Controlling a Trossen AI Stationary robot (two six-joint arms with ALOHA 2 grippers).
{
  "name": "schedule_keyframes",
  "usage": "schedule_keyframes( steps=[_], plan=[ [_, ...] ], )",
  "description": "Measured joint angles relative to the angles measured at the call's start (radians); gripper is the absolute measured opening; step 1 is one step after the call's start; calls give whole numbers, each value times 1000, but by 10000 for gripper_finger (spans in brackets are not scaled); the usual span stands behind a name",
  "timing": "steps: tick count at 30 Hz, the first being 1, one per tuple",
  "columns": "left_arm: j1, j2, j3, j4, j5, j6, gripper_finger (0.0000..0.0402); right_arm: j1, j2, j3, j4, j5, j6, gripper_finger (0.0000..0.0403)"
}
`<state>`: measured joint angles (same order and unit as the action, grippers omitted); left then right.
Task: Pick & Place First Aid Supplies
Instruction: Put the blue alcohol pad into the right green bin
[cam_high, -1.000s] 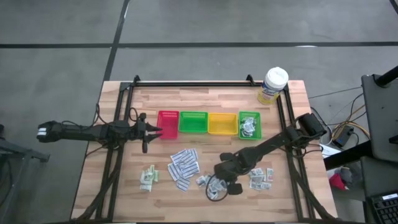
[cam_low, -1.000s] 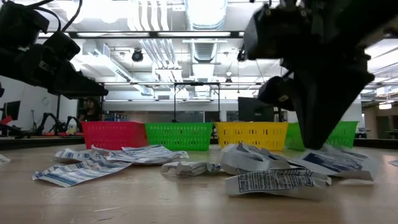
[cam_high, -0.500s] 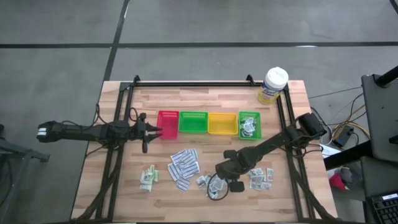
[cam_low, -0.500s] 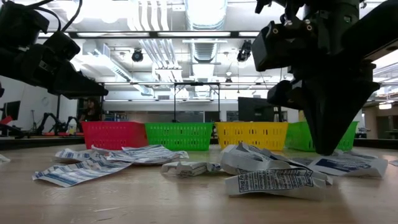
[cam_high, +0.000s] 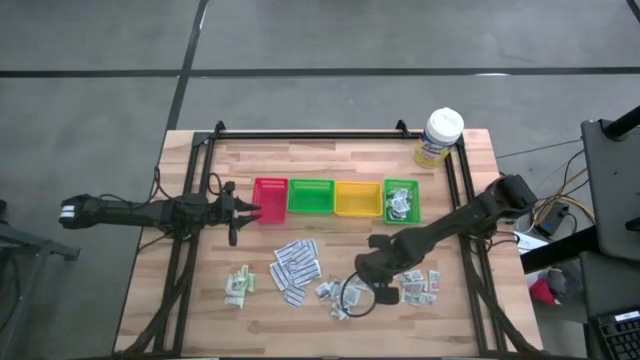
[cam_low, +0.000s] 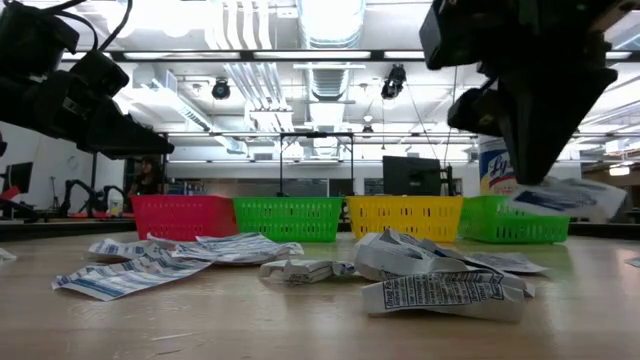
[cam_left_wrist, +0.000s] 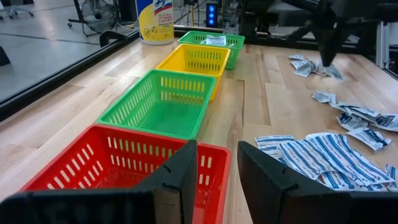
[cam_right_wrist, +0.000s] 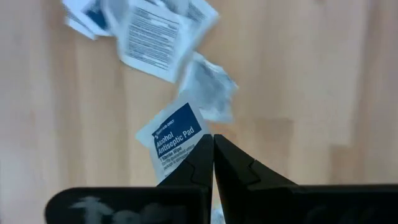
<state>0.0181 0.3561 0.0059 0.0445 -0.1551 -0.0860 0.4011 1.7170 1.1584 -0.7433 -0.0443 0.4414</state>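
change: the right gripper (cam_low: 540, 170) has come up off the table since a second ago, when its tips were down in the packets just right of front centre. Now it hangs clear above that pile, a bit further right.
right gripper: pinched shut on one pad packet (cam_right_wrist: 173, 142), white with a blue panel. The packet (cam_low: 565, 197) dangles off the tips, well clear of the wood.
meaning: looks like the pick worked and only one came away, so I'd guess the carry to a bin is next. The far-right green bin (cam_high: 401, 201) already has packets in it, so probably that one.
left gripper: parked over the near rim of the red bin (cam_left_wrist: 118, 165) by the left edge, fingers (cam_left_wrist: 180, 177) partly apart, nothing between them.
rest of the supplies: striped strips (cam_high: 294, 267) front centre, pale sachets (cam_high: 238, 285) front left, a scatter (cam_high: 418, 284) front right under the arm.
table: plank wood (cam_high: 330, 160) with a black frame; red, green (cam_high: 311, 197), yellow (cam_high: 357, 198), green bins in a row across the middle, tub (cam_high: 439, 137) at the back right corner.
room: grey floor around the table; big workshop behind with bright ceiling lights, ducts and monitors.
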Motion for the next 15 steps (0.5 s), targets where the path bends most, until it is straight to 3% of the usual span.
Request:
schedule_keyframes(
  steps=[6,15],
  plan=[
    [0,0,0,0,0,0,113,0,-66,0,-130,133,57,8],
    [0,0,0,0,0,0,113,0,-204,0,-283,423,201,8]
  ],
)
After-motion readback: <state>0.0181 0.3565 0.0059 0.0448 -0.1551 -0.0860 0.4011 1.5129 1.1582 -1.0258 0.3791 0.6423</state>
